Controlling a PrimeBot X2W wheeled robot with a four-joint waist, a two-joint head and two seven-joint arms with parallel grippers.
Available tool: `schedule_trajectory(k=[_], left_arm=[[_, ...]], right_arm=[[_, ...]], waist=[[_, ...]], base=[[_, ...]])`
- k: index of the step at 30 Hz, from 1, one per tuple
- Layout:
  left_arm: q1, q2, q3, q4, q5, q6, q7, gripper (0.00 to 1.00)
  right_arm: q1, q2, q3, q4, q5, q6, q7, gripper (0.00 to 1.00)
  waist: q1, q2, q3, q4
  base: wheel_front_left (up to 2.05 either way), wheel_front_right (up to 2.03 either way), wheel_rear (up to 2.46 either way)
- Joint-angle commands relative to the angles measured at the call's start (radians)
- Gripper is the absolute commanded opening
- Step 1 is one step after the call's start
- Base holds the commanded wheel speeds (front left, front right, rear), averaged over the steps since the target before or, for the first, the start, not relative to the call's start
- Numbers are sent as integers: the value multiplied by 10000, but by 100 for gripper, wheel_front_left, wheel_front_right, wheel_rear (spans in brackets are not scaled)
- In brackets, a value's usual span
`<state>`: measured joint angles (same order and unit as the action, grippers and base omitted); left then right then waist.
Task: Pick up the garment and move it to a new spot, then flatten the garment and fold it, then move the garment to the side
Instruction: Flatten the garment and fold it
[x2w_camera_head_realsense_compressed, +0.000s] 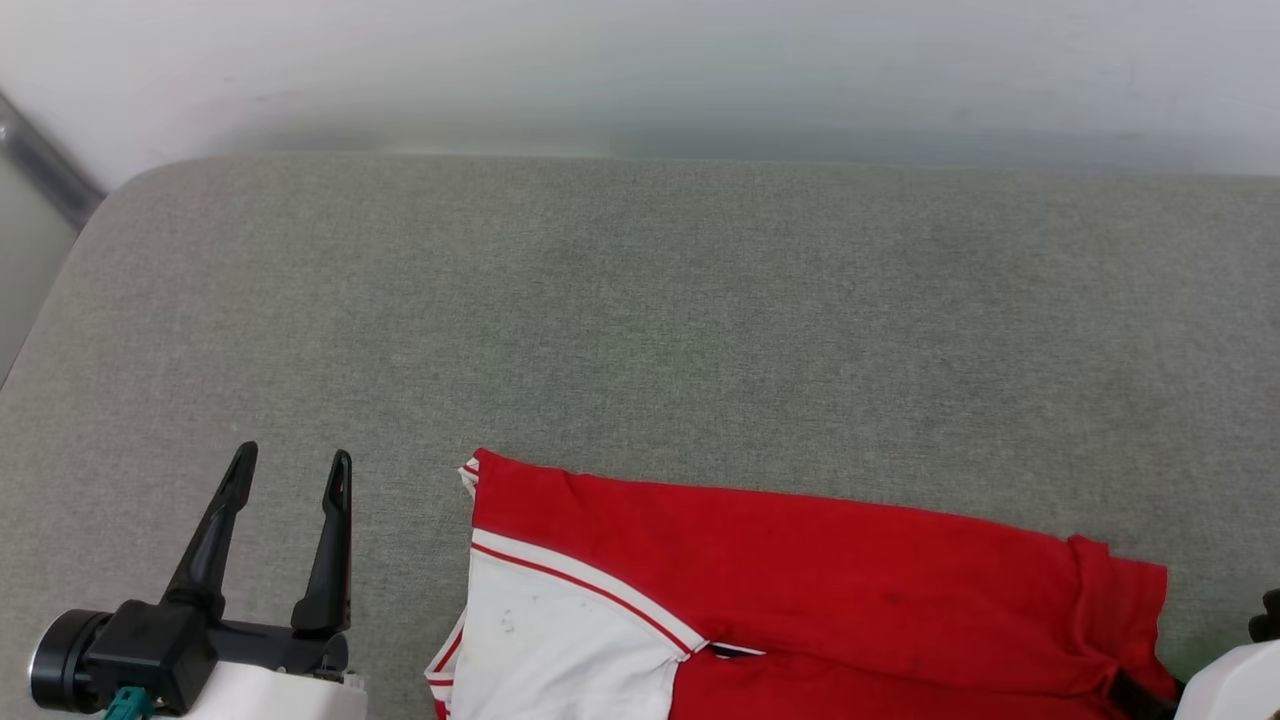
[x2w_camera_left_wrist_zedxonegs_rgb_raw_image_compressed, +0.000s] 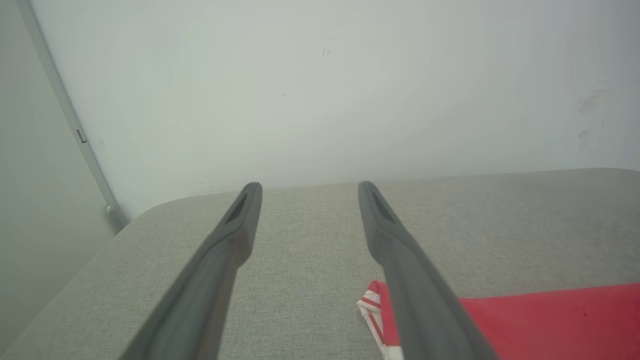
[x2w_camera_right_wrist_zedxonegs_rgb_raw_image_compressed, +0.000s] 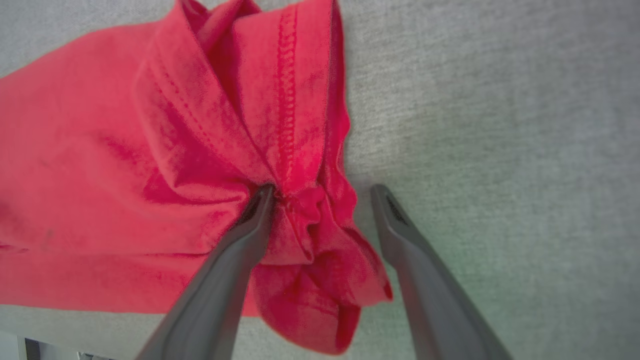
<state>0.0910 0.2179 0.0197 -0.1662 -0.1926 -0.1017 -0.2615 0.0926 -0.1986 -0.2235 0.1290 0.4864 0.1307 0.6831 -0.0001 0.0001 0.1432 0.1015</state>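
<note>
Pale wall (x2w_camera_head_realsense_compressed: 640, 70) at back, grey woven pad (x2w_camera_head_realsense_compressed: 640, 300) with a rounded far-left corner carrying the work; bed, cushion or covered tabletop, cannot tell. Garment (x2w_camera_head_realsense_compressed: 820, 580) lies along the pad's near side, lengthwise across the head view: white sleeve (x2w_camera_head_realsense_compressed: 560, 640) with stripe trim at its left end, red body running right to a rucked, doubled-over end. Its near part runs off the lower edge of the head view, so its layers are not readable. Left jaws wide, holding nothing, fingers (x2w_camera_head_realsense_compressed: 215, 540) pointing away over bare pad, near the sleeve end and apart from it. Left wrist view puts the striped corner (x2w_camera_left_wrist_zedxonegs_rgb_raw_image_compressed: 372, 305) beside one finger, seen between the two. Right jaws wide too, fingers (x2w_camera_right_wrist_zedxonegs_rgb_raw_image_compressed: 220, 290) straddling the rucked red end (x2w_camera_right_wrist_zedxonegs_rgb_raw_image_compressed: 310, 235): one fingertip sunk into the gathers, the other over bare pad just past the cloth edge, a ridge of fabric between them, not pinched. Step, as a judgement: this fits jaws set to nip that end for a lift or a flattening pull, and equally jaws opened off it once the cloth is laid down. Either way the thin fabric at that fingertip looks quick to snag or drag, so any right-arm move calls for slow travel square to the pad, watching the ruck
</note>
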Motion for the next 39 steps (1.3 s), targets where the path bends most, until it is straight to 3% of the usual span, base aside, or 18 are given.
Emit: schedule_trajectory(k=[1, 14, 15, 16, 17, 26, 36, 39], left_arm=[[-190, -85, 95, 31, 90, -98, -48, 100], [-227, -324, 283, 133, 168, -273, -49, 100], [-203, -315, 287, 141, 174, -276, -49, 100], [-181, -309, 283, 145, 178, -276, -49, 100], [-160, -302, 273, 152, 183, -278, -49, 100], [14, -162, 160, 114, 139, -286, -48, 100], [17, -98, 23, 155, 130, -286, -49, 100], [45, -99, 37, 182, 122, -287, -49, 100]], right_arm=[[-48, 72, 402, 363, 228, 1, 88, 100], [-286, 249, 2332, 1053, 1152, 60, -254, 100], [-303, 228, 2403, 1131, 1121, 60, -334, 47], [-367, 210, 2429, 1185, 1091, 60, -441, 4], [-443, 195, 2422, 1234, 1080, 60, -558, 0], [-719, -567, 1474, 1336, 641, -14, -1412, 0], [-921, -1642, -475, 1645, -291, -8, -1578, 0], [-1034, -1663, -740, 1624, -584, -6, -1637, 0]], waist=[[1, -1, 98, 93], [1, -1, -28, 106], [1, -1, -49, 97], [1, -1, -65, 85], [1, -1, -85, 70], [1, -1, -254, -144], [1, -1, -366, -476], [1, -1, -424, -564]], base=[[0, 0, 0], [0, 0, 0], [0, 0, 0], [0, 0, 0], [0, 0, 0], [0, 0, 0], [0, 0, 0], [0, 0, 0]])
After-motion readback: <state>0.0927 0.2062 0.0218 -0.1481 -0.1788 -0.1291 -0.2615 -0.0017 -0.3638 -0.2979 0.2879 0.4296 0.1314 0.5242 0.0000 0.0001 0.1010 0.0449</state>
